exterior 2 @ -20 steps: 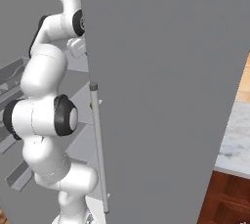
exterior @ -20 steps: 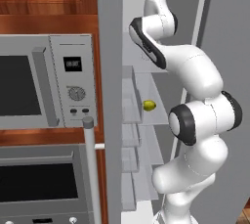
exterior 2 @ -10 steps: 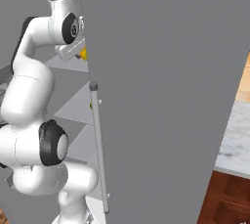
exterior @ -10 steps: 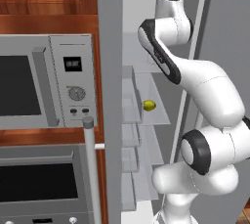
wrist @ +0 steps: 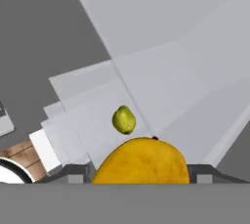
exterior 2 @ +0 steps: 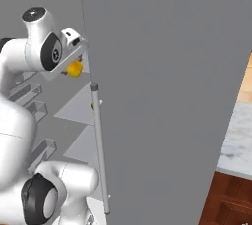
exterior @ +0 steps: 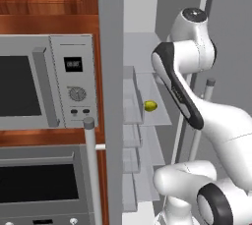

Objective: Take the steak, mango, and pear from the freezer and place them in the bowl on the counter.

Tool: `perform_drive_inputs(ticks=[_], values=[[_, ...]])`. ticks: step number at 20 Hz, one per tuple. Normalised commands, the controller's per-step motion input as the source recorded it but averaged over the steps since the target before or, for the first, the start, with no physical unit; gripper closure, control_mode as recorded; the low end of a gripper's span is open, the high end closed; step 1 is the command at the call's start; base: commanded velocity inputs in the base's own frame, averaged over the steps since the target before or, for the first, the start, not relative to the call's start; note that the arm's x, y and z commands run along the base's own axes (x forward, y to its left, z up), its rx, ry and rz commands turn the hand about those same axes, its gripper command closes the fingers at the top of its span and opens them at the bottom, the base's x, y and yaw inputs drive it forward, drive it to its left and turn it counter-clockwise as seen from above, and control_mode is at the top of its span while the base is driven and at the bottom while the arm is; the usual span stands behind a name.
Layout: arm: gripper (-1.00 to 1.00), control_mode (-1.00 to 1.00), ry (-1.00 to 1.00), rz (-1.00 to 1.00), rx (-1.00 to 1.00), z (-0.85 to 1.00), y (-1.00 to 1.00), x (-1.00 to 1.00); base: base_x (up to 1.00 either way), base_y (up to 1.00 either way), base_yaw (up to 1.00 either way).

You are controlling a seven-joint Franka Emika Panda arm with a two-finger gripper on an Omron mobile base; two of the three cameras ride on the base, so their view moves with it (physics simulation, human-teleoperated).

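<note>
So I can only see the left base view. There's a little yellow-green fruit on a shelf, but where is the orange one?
Observer: The small orange-yellow oval mango sits gripped between the jaws, seen close up in the hand view.
Operator: Is it lying on a shelf?
Observer: No. The right base view shows it hanging under the hand, above the pale shelves, beside the tall grey freezer door.
Operator: Is it touching the green one?
Observer: No. In the hand view the small yellow-green pear lies beyond it, apart.
</note>
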Motion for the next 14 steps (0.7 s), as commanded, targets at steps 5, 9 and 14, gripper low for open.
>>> perform_drive_inputs(ticks=[5, 9, 14], values=[[1.0, -1.0, -0.06, -0.21, 0.21, 0.0, -0.38, -0.99, 0.0, 0.0, 0.0], [1.0, -1.0, -0.05, -0.46, 0.41, 0.32, -0.13, -0.94, 0.0, 0.0, 0.0], [1.0, -1.0, -0.03, -0.54, 0.32, 0.02, -0.21, -0.76, 0.0, 0.0, 0.0]])
